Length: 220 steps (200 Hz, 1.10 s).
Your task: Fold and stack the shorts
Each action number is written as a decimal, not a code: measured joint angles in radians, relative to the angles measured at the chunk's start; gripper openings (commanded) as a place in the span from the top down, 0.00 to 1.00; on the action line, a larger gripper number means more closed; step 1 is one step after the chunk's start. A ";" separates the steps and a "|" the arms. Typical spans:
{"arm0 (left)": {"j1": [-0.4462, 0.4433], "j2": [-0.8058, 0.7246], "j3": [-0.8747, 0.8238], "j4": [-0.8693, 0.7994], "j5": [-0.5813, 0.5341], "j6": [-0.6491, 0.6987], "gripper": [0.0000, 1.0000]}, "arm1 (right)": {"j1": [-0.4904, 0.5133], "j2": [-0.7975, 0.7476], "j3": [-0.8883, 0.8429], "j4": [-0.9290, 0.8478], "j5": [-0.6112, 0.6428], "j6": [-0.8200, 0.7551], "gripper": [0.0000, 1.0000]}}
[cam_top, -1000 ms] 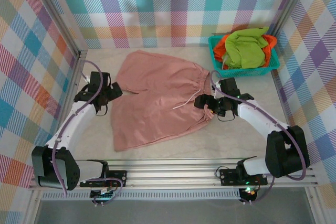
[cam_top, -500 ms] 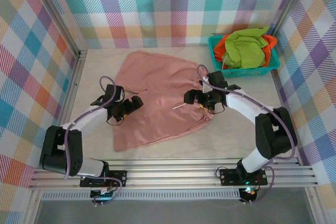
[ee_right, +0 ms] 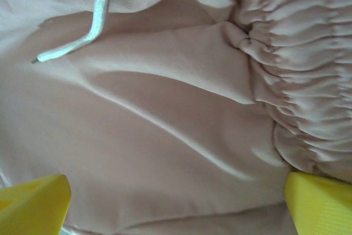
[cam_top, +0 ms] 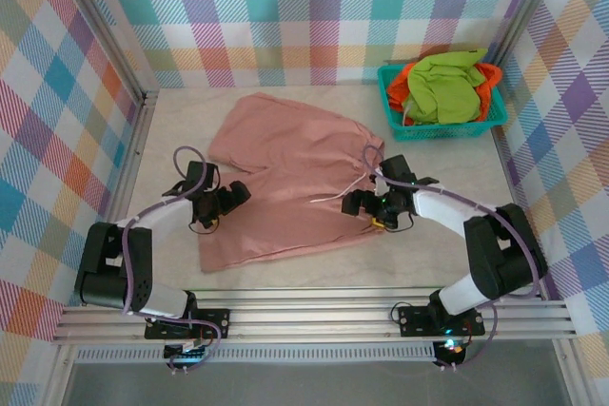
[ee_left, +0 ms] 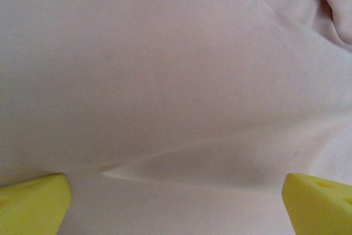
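Dusty pink fabric, the pink shorts [cam_top: 285,178], lies spread on the pale table [cam_top: 438,235] in the middle of the scene; since half a second ago its outline has shifted a little, the near hem now running flatter from left to right. The left gripper [cam_top: 231,199] has drawn slightly nearer and to the right over the left side of the cloth; a second ago it hung beyond the left edge. The right gripper [cam_top: 362,204] has come nearer along the waist side, on the right. Both pairs of jaws stand wide, with nothing between them but the cloth below; the yellow fingertips [ee_left: 33,202] sit at the bottom corners of each wrist view.

The fabric is soft, matt and thin, with shallow creases running across it; under the right wrist the gathered elastic waistband [ee_right: 297,81] is bunched in tight ridges, and a white drawstring [ee_right: 93,20] with a stiff tip lies loose on the cloth.

At the far right a teal plastic basket [cam_top: 447,127] with a perforated wall holds the lime green shorts [cam_top: 442,83] crumpled on top of the bright orange shorts [cam_top: 404,78].
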 measured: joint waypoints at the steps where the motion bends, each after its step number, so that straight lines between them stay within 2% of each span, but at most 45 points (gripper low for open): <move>1: 0.002 -0.001 -0.001 0.000 0.000 0.001 0.00 | 0.000 -0.002 -0.002 0.000 -0.001 0.000 0.00; 44: 0.028 -0.090 0.013 -0.105 0.015 0.027 0.00 | 0.000 -0.098 -0.061 -0.040 -0.050 0.011 0.01; 67: 0.028 -0.143 0.146 -0.207 0.057 0.051 0.00 | 0.000 -0.176 -0.037 -0.095 -0.056 0.009 0.01; 81: 0.027 -0.146 0.243 -0.221 0.103 0.055 0.00 | 0.000 -0.212 0.048 -0.135 -0.050 0.002 0.01; 104: 0.006 -0.146 0.323 -0.188 0.162 0.041 0.00 | 0.000 -0.182 0.231 -0.140 -0.015 -0.017 0.00; 121: -0.036 -0.136 0.324 -0.167 0.185 0.019 0.00 | -0.004 -0.108 0.375 -0.137 0.018 -0.036 0.00; 160: -0.138 -0.042 0.261 -0.017 0.222 -0.056 0.00 | -0.027 0.204 0.690 -0.122 0.061 -0.072 0.01; 220: -0.166 0.106 0.089 0.164 0.206 -0.117 0.00 | -0.046 0.581 0.958 -0.180 0.108 -0.110 0.01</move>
